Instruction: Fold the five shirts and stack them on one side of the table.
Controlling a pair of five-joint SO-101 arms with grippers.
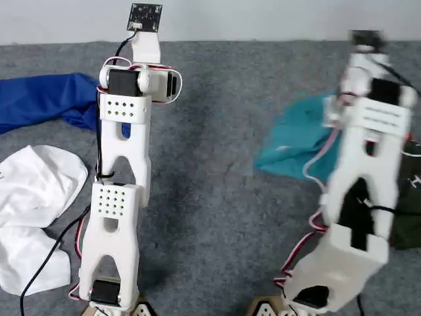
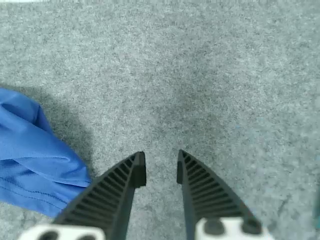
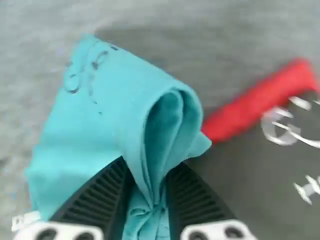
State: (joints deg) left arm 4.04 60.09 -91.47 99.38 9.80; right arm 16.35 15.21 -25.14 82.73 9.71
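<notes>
Since a folded stack shows on the grey table (image 1: 223, 210), the task looks well under way: the blue shirt (image 1: 46, 99) and a white heap (image 1: 33, 197) lie crumpled at the left, while the right gripper (image 3: 150, 169) pinches a raised fold of the teal shirt (image 3: 100, 100) at the right, beside the stack, a dark shirt (image 3: 260, 170) on a red one (image 3: 255, 105). The left gripper (image 2: 161, 167) hangs over bare table, fingers slightly apart, holding nothing. From above the right arm (image 1: 358, 191) covers much of the teal and dark shirts, and whether the white heap is one shirt or two is unclear.
</notes>
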